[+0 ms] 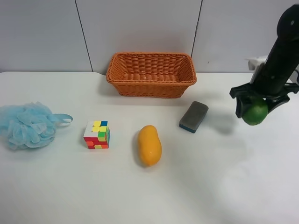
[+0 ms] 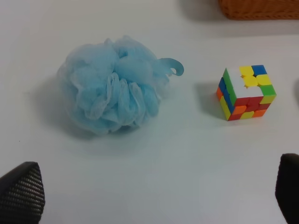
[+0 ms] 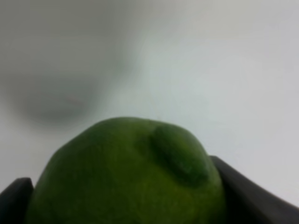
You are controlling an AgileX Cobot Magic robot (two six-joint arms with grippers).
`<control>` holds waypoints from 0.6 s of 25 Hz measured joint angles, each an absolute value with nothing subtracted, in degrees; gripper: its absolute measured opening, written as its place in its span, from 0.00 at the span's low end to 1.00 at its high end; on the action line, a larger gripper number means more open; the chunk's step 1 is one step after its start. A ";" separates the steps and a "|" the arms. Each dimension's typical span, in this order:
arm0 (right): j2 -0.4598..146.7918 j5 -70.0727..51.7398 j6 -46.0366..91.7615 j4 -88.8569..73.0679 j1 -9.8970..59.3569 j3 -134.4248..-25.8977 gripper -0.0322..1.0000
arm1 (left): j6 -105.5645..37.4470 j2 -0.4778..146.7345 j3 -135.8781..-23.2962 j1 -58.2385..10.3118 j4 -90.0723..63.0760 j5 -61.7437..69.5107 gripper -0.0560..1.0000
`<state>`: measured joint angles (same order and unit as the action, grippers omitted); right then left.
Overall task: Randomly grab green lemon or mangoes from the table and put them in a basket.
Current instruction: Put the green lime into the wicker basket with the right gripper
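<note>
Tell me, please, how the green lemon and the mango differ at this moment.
The green lemon is round and dark green; the mango is elongated and yellow-orange. The green lemon is smaller than the mango. The green lemon is held off the table in the right gripper, while the mango lies free on the table. Both are smooth-skinned fruit, and neither is in the basket.

The lemon (image 1: 255, 113) is green, mango (image 1: 149, 145) yellow-orange, woven basket (image 1: 151, 88) orange-brown, pouf (image 1: 27, 125) blue, cube (image 1: 97, 135) multicoloured.
</note>
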<state>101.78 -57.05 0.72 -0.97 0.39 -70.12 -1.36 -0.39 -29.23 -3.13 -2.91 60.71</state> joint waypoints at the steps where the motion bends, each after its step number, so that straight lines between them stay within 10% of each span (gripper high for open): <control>1: 100.66 -58.11 0.72 -1.09 0.39 -71.39 0.70 | -1.36 -0.39 -29.23 -3.13 -2.91 60.71 0.99; 15: 101.08 -65.68 0.00 -2.57 10.84 -98.58 0.70 | -1.36 -0.39 -29.23 -3.13 -2.91 60.71 0.99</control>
